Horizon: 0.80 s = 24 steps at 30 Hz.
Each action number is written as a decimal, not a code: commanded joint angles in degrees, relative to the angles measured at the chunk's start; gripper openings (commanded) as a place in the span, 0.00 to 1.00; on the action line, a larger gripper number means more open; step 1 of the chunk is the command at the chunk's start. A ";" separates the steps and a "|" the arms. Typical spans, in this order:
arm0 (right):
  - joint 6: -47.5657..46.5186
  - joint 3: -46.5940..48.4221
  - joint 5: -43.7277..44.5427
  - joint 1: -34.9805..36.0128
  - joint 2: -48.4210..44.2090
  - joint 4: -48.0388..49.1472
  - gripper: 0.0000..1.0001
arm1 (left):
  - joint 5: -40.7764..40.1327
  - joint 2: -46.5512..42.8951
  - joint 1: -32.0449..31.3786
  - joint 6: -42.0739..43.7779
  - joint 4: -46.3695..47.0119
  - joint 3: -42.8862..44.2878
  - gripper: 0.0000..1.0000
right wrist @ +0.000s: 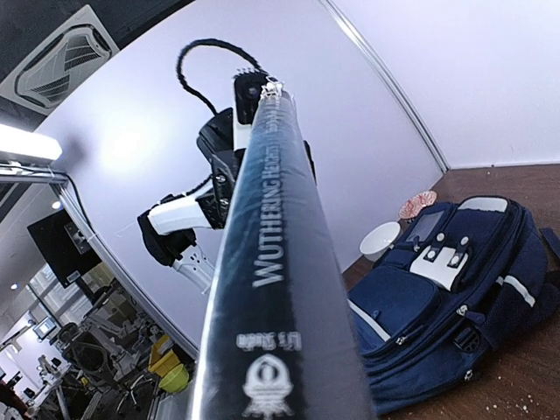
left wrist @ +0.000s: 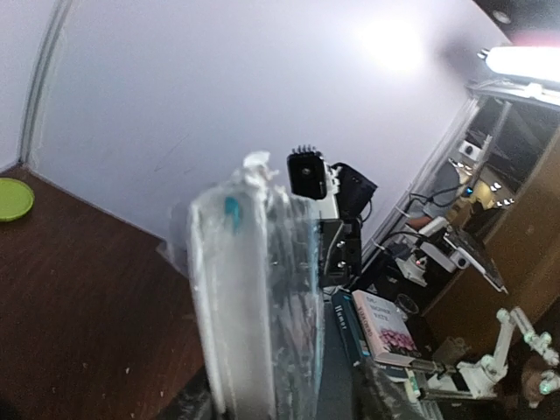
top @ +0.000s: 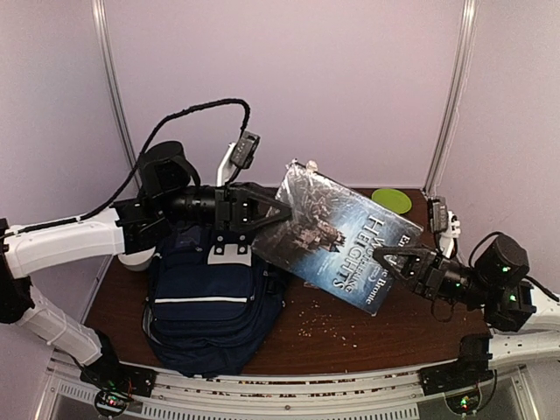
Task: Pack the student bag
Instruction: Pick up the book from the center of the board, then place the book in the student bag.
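The student bag (top: pixel 206 311) is a navy-blue backpack with white stripes and white buckle patches, lying at the left front of the table; it also shows in the right wrist view (right wrist: pixel 455 297). A plastic-wrapped book (top: pixel 341 236), "Wuthering Heights", is held tilted in the air to the right of the bag's top. My left gripper (top: pixel 269 217) is open at the book's left edge (left wrist: pixel 254 297). My right gripper (top: pixel 389 256) is shut on its lower right end, with the spine (right wrist: pixel 280 262) running between the jaws.
A green plate (top: pixel 391 200) lies at the back right, and also shows in the left wrist view (left wrist: pixel 10 199). A white bowl (top: pixel 136 259) stands left of the bag, with a red-patterned dish (right wrist: pixel 417 205) beyond it. Crumbs (top: pixel 328 325) are scattered on the brown table right of the bag.
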 commanded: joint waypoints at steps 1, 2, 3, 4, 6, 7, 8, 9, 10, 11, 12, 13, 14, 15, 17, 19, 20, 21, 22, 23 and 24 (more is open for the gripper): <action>-1.00 1.79 4.23 -0.02 -3.15 -3.39 0.00 | -15.89 -11.53 -0.24 15.97 -21.31 -0.84 0.93; -1.89 1.93 5.61 -0.05 -4.02 -5.56 0.00 | -21.18 -13.93 -0.24 17.10 -25.51 -2.51 0.97; -2.81 2.08 7.46 -0.08 -4.83 -7.86 0.00 | -25.46 -16.41 -0.31 17.72 -29.27 -3.93 0.98; -3.51 2.29 9.15 -0.04 -5.68 -10.36 0.00 | -29.32 -18.18 -0.44 18.12 -33.84 -4.82 0.98; -4.39 2.49 12.61 -0.13 -7.29 -14.57 0.00 | -38.27 -21.13 -2.12 18.59 -44.05 -5.08 0.98; -4.84 2.30 14.09 -0.09 -8.16 -16.16 0.00 | -42.68 -22.20 -3.89 18.58 -48.85 -5.15 0.98; -5.23 2.14 15.53 -0.13 -9.05 -17.53 0.00 | -46.93 -22.98 -5.93 18.08 -52.84 -5.17 0.98; -5.56 1.95 16.79 -0.12 -9.98 -18.90 0.00 | -51.10 -23.29 -7.95 16.57 -56.81 -5.10 0.98; -5.84 1.62 18.16 -0.10 -11.15 -20.14 0.00 | -54.06 -23.36 -9.72 14.96 -60.38 -5.14 0.98; -6.09 1.44 19.41 -0.11 -11.93 -21.30 0.00 | -56.51 -22.85 -11.02 12.93 -63.42 -5.35 0.98; -6.19 1.31 20.45 -0.09 -12.63 -22.35 0.00 | -58.76 -22.22 -12.10 11.04 -67.35 -5.48 0.98; -6.30 1.21 21.21 -0.13 -13.11 -23.52 0.00 | -60.63 -21.30 -13.35 9.22 -69.75 -5.87 0.98; -6.44 1.22 21.66 -0.14 -13.48 -24.56 0.00 | -62.41 -20.24 -15.26 7.62 -71.27 -6.30 0.98; -6.57 1.26 21.95 -0.09 -13.81 -25.29 0.00 | -63.77 -19.06 -16.86 6.51 -72.56 -6.69 0.98; -6.61 1.24 22.41 -0.11 -14.29 -26.38 0.00 | -66.14 -15.43 -19.78 5.03 -75.04 -6.55 0.98; -6.70 1.10 22.51 -0.08 -14.77 -26.97 0.00 | -67.60 -10.69 -22.31 4.81 -77.07 -5.59 0.98; -6.63 0.97 22.52 -0.07 -14.96 -27.24 0.00 | -68.56 -8.59 -23.43 4.70 -78.02 -4.77 0.98; -6.57 0.88 22.55 -0.13 -15.10 -27.38 0.00 | -69.24 -6.54 -24.33 5.01 -78.58 -4.04 0.98; -6.54 0.73 22.51 -0.14 -15.30 -27.48 0.00 | -69.54 -4.93 -24.78 5.41 -78.70 -3.63 0.98; -6.44 0.67 22.59 -0.14 -15.46 -27.52 0.00 | -69.97 -3.38 -24.92 5.77 -78.65 -3.28 0.98; -6.41 0.53 22.60 -0.14 -15.62 -27.52 0.00 | -70.67 -2.01 -24.95 5.96 -78.52 -3.10 0.98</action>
